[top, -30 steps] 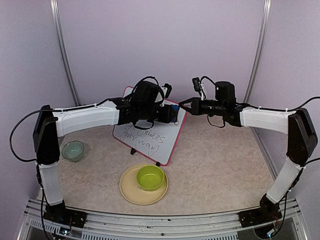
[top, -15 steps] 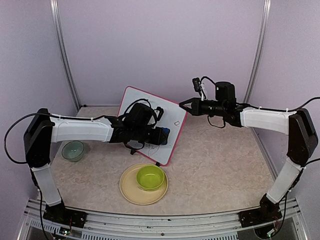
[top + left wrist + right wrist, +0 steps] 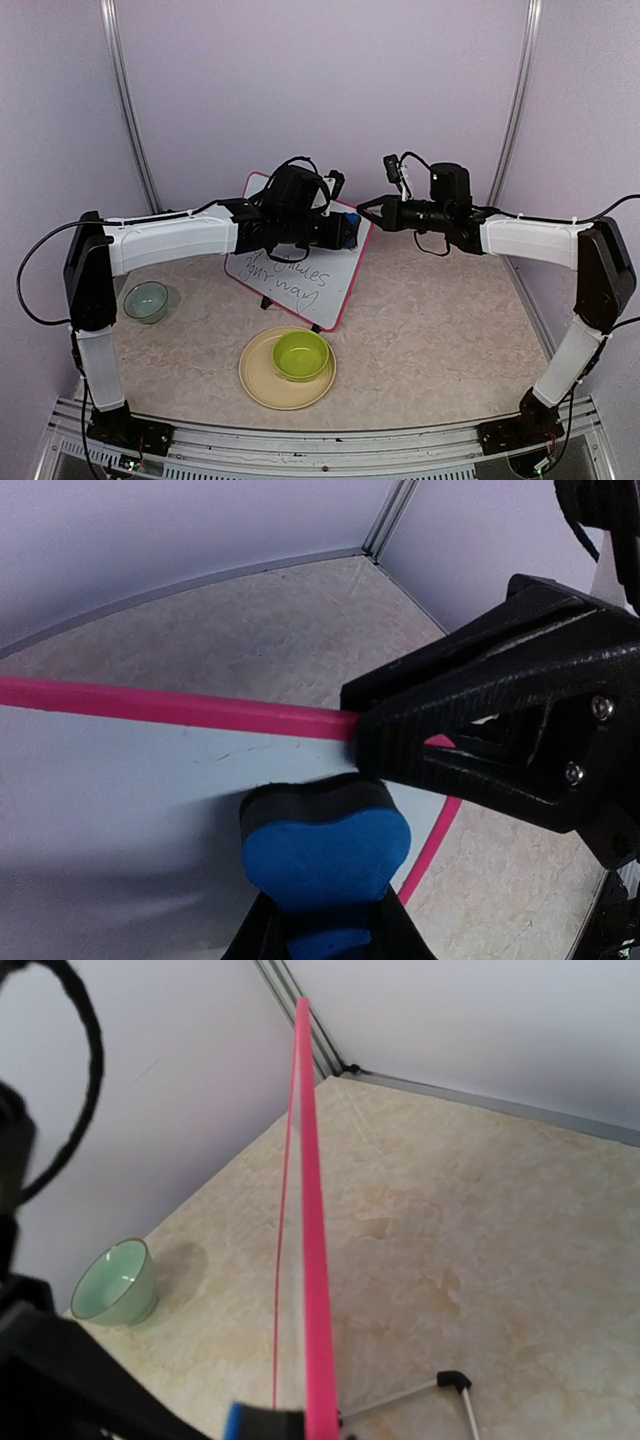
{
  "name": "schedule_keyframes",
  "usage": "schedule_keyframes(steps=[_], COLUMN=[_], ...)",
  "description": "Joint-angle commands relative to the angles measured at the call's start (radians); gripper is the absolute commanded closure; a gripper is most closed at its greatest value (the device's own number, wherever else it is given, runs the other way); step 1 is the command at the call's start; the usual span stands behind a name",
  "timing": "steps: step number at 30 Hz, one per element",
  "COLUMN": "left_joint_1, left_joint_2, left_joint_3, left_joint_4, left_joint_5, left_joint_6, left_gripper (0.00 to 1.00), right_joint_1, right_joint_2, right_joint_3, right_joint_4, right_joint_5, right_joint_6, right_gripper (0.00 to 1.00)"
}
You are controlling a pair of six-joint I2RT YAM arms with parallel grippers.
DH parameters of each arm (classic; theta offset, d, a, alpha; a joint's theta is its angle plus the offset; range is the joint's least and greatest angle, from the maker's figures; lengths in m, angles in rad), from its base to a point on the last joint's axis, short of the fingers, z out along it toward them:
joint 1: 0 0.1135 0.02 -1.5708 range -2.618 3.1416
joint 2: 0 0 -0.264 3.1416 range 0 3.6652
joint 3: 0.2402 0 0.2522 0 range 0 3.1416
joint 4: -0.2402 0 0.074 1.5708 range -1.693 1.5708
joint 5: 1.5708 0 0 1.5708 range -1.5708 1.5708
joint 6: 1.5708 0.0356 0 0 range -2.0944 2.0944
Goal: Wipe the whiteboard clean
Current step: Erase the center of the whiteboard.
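Observation:
The whiteboard (image 3: 300, 285) stands tilted mid-table on its black feet, pink-red frame (image 3: 150, 704) around it, with dark handwriting across its lower half. My left gripper (image 3: 337, 232) is shut on a blue eraser (image 3: 325, 848) whose black felt presses on the board near its top right corner. My right gripper (image 3: 366, 208) is shut on that corner of the frame; its black fingers (image 3: 480, 730) clamp the pink edge. The right wrist view sees the frame (image 3: 316, 1260) edge-on, one black foot (image 3: 452, 1380) and a bit of the eraser (image 3: 240, 1423).
A yellow plate (image 3: 258, 385) holding a lime green bowl (image 3: 301, 355) sits in front of the board. A small pale green bowl (image 3: 146, 301) stands at the left, near the left arm's elbow. Purple walls and metal posts close in the back.
The left arm swept the eraser down and left across the board half a second ago, then came back up to the top right corner. The right gripper has held still.

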Motion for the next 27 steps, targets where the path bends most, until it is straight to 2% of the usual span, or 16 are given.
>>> schedule_keyframes(steps=[1,7,13,17,27], left_joint_1=[-0.018,-0.034,-0.044,-0.045,-0.045], left_joint_2=[0.035,0.002,-0.01,-0.001,0.068], left_joint_3=[-0.019,-0.19,-0.264,-0.221,0.033], left_joint_4=[-0.014,0.004,0.009,0.0,-0.082], left_joint_5=[0.0,-0.033,-0.044,-0.048,-0.104], left_joint_6=[0.006,-0.039,-0.059,-0.047,-0.004], left_gripper=[0.94,0.94,0.95,0.95,0.95], right_joint_1=[0.018,0.018,0.018,0.018,0.018], right_joint_2=[-0.034,-0.034,-0.036,-0.034,-0.034], right_joint_3=[-0.002,-0.002,0.0,0.0,0.001], right_joint_4=[0.02,0.019,0.016,0.015,0.013], right_joint_5=[-0.03,-0.031,-0.028,-0.031,-0.032], right_joint_6=[-0.031,-0.032,-0.035,-0.035,-0.036], right_gripper=[1.0,1.0,1.0,1.0,1.0])
